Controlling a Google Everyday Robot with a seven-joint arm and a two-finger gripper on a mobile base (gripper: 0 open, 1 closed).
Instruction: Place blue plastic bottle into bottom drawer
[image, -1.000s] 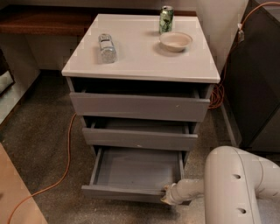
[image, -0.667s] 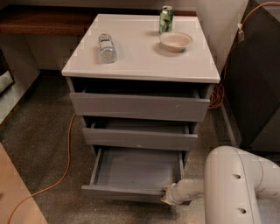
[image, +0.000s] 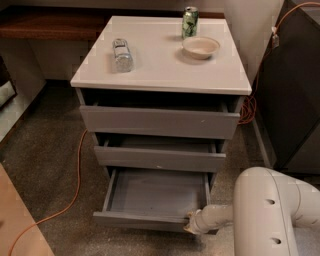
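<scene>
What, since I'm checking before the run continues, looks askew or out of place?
The blue plastic bottle lies on its side, not upright, on the cabinet top. The bottom drawer stands pulled out, the hand at its front right corner.

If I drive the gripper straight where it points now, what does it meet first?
Probably the front panel of the bottom drawer: the gripper sits at its right front corner, pointing mostly down at it. Depth is unclear.

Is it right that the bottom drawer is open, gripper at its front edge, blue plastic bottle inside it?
No: the camera view shows the blue plastic bottle on the cabinet top. The bottom drawer is open, with the gripper at its front edge.
</scene>
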